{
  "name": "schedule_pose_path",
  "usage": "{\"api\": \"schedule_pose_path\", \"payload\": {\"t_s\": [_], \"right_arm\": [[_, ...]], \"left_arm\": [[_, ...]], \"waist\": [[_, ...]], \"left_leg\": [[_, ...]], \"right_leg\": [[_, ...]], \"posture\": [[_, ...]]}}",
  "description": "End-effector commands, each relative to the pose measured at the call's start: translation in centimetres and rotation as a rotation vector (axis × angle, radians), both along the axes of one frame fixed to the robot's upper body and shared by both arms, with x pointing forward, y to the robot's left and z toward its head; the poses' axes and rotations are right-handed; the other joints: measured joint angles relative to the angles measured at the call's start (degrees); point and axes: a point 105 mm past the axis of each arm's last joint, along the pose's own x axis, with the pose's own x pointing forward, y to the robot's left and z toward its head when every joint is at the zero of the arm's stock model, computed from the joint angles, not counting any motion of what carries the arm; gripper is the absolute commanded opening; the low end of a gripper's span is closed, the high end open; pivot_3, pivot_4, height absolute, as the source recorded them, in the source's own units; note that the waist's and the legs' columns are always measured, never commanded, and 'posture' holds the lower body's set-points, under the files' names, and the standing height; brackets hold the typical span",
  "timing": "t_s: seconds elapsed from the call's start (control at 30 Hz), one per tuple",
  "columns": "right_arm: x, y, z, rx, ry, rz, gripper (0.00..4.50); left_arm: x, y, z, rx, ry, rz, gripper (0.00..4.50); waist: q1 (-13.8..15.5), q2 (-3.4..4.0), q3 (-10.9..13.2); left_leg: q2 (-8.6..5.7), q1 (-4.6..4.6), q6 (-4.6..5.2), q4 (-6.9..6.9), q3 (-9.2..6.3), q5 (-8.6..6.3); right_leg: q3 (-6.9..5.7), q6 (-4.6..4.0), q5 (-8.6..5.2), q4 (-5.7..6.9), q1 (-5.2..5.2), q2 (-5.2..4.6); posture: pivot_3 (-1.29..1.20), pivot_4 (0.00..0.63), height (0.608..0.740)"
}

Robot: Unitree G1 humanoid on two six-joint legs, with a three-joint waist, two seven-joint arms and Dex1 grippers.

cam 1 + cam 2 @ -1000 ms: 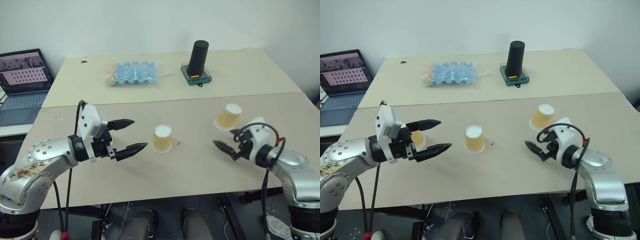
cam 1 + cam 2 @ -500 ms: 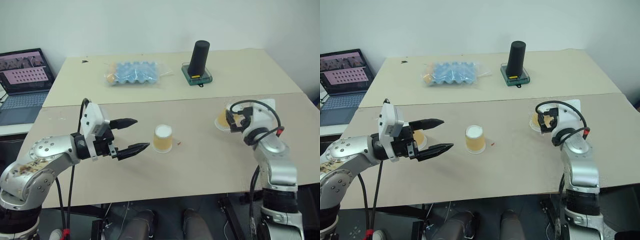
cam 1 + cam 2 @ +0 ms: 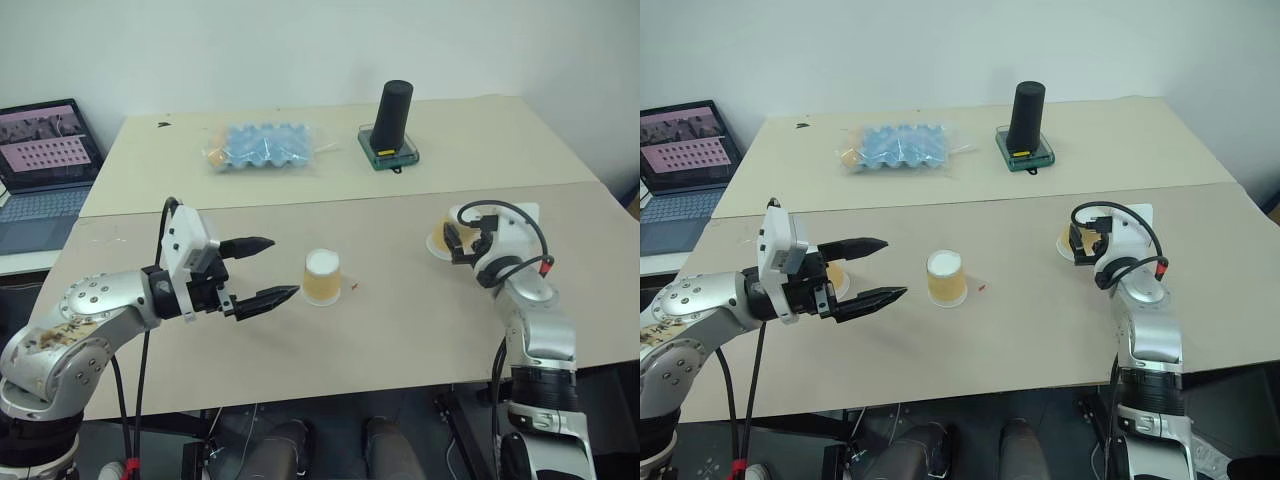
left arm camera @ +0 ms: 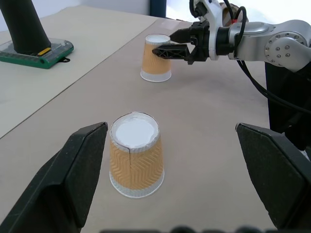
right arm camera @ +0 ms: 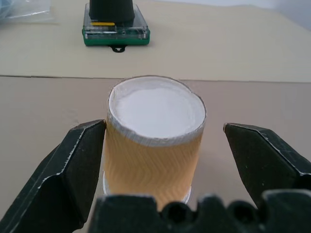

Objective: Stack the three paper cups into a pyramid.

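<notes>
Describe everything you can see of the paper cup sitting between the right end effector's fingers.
The right-hand cup is a small tapered paper cup with orange-tan sides embossed in a zigzag pattern. It stands upside down on the beige table, white base up and white rim on the surface, upright and undented. The right end effector is open with one black finger on either side of it; a gap shows on each side, so nothing grips it yet. It stands apart from the other cups.
</notes>
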Motion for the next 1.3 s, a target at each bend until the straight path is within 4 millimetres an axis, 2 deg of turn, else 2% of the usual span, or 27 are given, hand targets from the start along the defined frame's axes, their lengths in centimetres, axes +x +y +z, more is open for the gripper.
{"api": "schedule_pose_path", "payload": {"t_s": [0.03, 0.4, 0.83, 0.87, 0.9, 1.0, 1.03, 1.2, 1.3], "right_arm": [[0.3, -0.2, 1.9, 0.016, -0.083, 0.001, 4.49], [1.6, 0.1, 3.3, 0.022, -0.129, 0.015, 4.49], [1.7, 0.5, 3.2, 0.016, -0.127, 0.031, 4.49], [1.7, 0.5, 3.3, 0.016, -0.129, 0.032, 3.99], [1.7, 0.6, 3.3, 0.016, -0.129, 0.033, 3.87], [1.7, 0.8, 3.3, 0.013, -0.126, 0.046, 2.87], [1.7, 0.9, 3.3, 0.011, -0.124, 0.052, 2.68], [1.7, 1.1, 3.5, -0.011, -0.128, 0.058, 2.65], [1.4, 1.4, 5.4, -0.022, -0.18, 0.101, 2.65]], "left_arm": [[-0.2, 0.2, 0.9, -0.005, -0.04, 0.005, 4.5], [-0.3, 0.2, 0.7, -0.004, -0.036, 0.011, 4.5], [-0.3, 0.2, 0.8, -0.008, -0.031, 0.024, 4.5], [-0.3, 0.2, 0.7, -0.008, -0.03, 0.025, 4.5], [-0.3, 0.2, 0.8, -0.009, -0.03, 0.025, 4.5], [-0.2, 0.2, 0.8, -0.01, -0.029, 0.026, 4.5], [-0.2, 0.2, 0.8, -0.009, -0.029, 0.026, 4.5], [-0.2, 0.2, 0.7, -0.009, -0.029, 0.028, 4.5], [-0.2, 0.1, 0.7, -0.008, -0.027, 0.027, 4.5]], "waist": [[-0.2, 0.0, 0.0], [-0.5, 0.0, 0.0], [-0.5, 0.0, 0.0], [-0.5, 0.01, 0.0], [-0.5, 0.0, 0.0], [-0.5, 0.01, 0.0], [-0.5, 0.0, 0.0], [-0.5, 0.01, 0.0], [-0.5, 0.01, 0.0]], "left_leg": [[0.0, 0.0, 0.0, 0.0, 0.0, 0.0], [0.07, 0.01, 0.0, 0.0, 0.03, 0.0], [0.08, 0.01, 0.0, 0.0, 0.05, 0.0], [0.08, 0.01, 0.0, 0.0, 0.05, 0.0], [0.08, 0.01, 0.0, 0.0, 0.05, 0.0], [0.08, 0.01, 0.0, 0.0, 0.05, 0.0], [0.08, 0.01, 0.0, 0.0, 0.05, 0.0], [0.09, 0.01, 0.0, 0.0, 0.06, 0.0], [0.08, 0.01, 0.0, 0.0, 0.06, 0.0]], "right_leg": [[0.0, 0.0, 0.0, 0.0, 0.0, 0.0], [0.04, -0.03, 0.02, 0.01, -0.02, 0.07], [0.06, -0.05, 0.03, 0.02, -0.03, 0.09], [0.06, -0.05, 0.03, 0.02, -0.03, 0.09], [0.06, -0.05, 0.03, 0.02, -0.03, 0.09], [0.06, -0.05, 0.03, 0.02, -0.03, 0.09], [0.06, -0.05, 0.03, 0.02, -0.03, 0.09], [0.07, -0.05, 0.03, 0.02, -0.03, 0.09], [0.07, -0.05, 0.03, 0.02, -0.04, 0.09]], "posture": [[0.0, 0.15, 0.728], [0.0, 0.15, 0.728], [0.0, 0.15, 0.728], [0.0, 0.15, 0.728], [0.0, 0.15, 0.728], [0.0, 0.15, 0.728], [0.0, 0.15, 0.728], [0.0, 0.15, 0.728], [0.0, 0.15, 0.728]]}}
